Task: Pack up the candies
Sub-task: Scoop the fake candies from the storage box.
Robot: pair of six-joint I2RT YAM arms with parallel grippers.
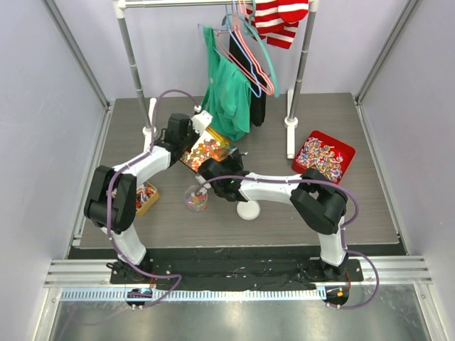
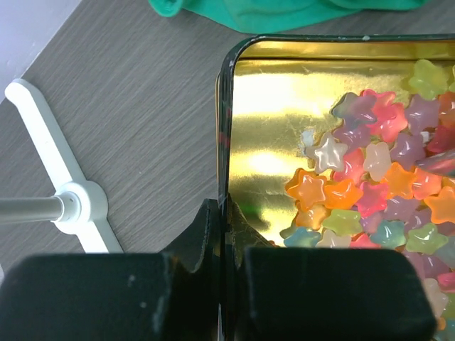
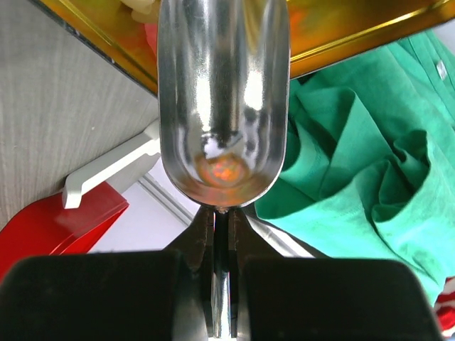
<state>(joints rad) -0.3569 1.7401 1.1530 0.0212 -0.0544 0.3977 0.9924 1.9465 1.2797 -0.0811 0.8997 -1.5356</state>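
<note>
The candies [image 2: 370, 181] are small star-shaped gummy pieces in orange, pink, yellow and green, heaped in the right half of a large gold tin [image 2: 270, 106]. My left gripper [image 2: 224, 211] is shut on the tin's dark left rim, one finger outside and one inside. In the top view this tin [image 1: 210, 140] sits mid-table with the left gripper [image 1: 190, 135] at its left end. My right gripper [image 3: 222, 219] is shut on the handle of a metal scoop [image 3: 224, 106], whose mouth reaches over the tin's edge [image 3: 348, 28]. The scoop's bowl shows only an orange reflection. A clear cup [image 1: 195, 201] holds some candies.
A clothes rack with a green garment [image 1: 229, 96] stands behind the tin, its white feet [image 2: 71, 206] close by. A red tray [image 1: 323, 158] of wrapped sweets lies to the right. A smaller gold tin [image 1: 146, 197] is at the left, a white lid [image 1: 248, 210] near the cup.
</note>
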